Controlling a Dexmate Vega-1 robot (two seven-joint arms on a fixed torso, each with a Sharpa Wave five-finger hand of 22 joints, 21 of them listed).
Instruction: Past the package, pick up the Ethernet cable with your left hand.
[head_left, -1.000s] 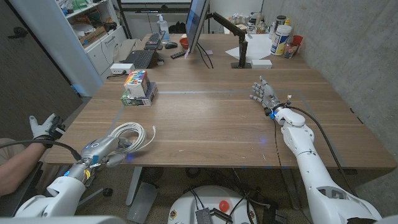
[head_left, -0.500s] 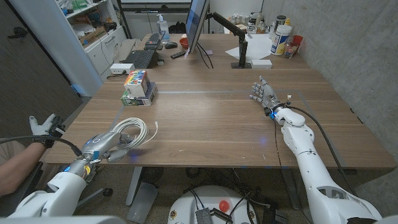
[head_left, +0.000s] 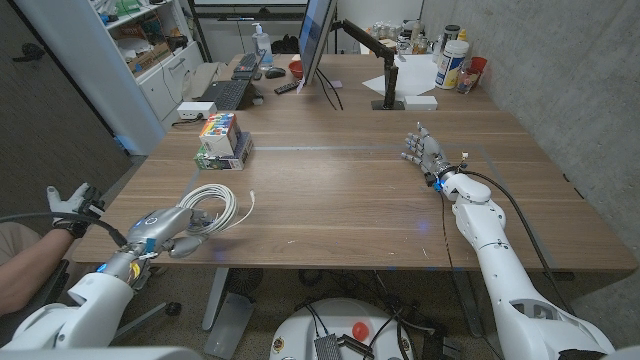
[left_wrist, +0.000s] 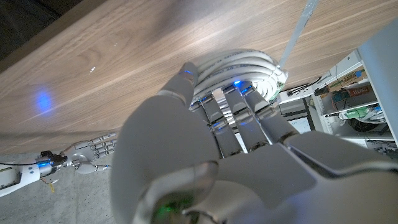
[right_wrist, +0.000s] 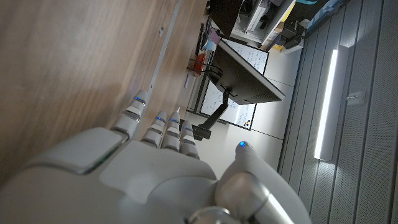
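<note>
The left hand (head_left: 172, 232) curls its fingers (left_wrist: 231, 118) around the light, springy Ethernet cable (head_left: 212, 208) coil; grip the bundled loops together.

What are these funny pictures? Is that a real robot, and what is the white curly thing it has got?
Yes, it is a real robot with two arms, standing at a wooden table. One picture comes from a camera on its head, looking down. The other two come from little cameras on its wrists, so they look turned around.

The white curly thing is a coiled Ethernet cable, a wire for computers. The left robot hand has its fingers on the coil, at the table's near edge. I cannot tell for sure if it grips it yet.

The right robot hand holds nothing, and its fingers are stretched out.

Farther back sits a colourful package, and behind that a monitor.
</note>
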